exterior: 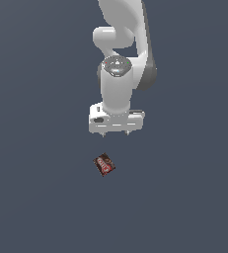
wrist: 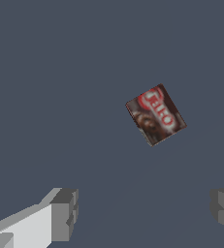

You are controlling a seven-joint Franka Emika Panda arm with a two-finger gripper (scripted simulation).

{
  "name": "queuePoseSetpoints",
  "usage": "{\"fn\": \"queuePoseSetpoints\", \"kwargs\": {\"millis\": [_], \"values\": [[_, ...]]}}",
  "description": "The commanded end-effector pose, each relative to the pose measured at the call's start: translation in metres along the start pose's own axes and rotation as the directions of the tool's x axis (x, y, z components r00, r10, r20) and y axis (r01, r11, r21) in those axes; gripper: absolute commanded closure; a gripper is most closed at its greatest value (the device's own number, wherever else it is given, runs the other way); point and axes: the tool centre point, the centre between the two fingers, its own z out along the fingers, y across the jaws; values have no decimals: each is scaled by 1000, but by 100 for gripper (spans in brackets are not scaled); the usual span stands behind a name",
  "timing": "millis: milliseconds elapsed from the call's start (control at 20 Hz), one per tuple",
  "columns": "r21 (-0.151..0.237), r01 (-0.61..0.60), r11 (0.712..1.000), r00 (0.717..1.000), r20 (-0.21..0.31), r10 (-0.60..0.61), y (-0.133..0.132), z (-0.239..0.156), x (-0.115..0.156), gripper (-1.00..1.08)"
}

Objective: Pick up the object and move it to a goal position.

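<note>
The object is a small dark brown and red box with pale markings [exterior: 104, 164]. It lies flat on the dark grey floor, turned at an angle. In the wrist view it [wrist: 155, 115] shows beyond the fingers, apart from them. My white gripper [exterior: 115, 133] hangs above the floor, behind and slightly to the exterior view's right of the box, not touching it. Its jaws stand wide apart and hold nothing. Both grey fingertips [wrist: 65, 213] show in the wrist view with a wide gap between them [wrist: 145, 210].
The white arm [exterior: 123, 59] rises behind the gripper toward the top of the exterior view. The plain dark grey floor [exterior: 36, 197] spreads all around.
</note>
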Motion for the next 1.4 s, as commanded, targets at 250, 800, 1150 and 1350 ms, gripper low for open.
{"fn": "queuePoseSetpoints", "kwargs": {"millis": [250, 800, 1150, 1350], "values": [[-3, 80, 997, 997, 0, -80, 9, 15, 12, -92], [-5, 307, 952, 952, 0, -307, 34, 63, 42, -92], [-2, 421, 907, 907, -4, -421, 49, 91, 55, -92], [-1, 460, 888, 888, -6, -460, 54, 101, 59, -92]]}}
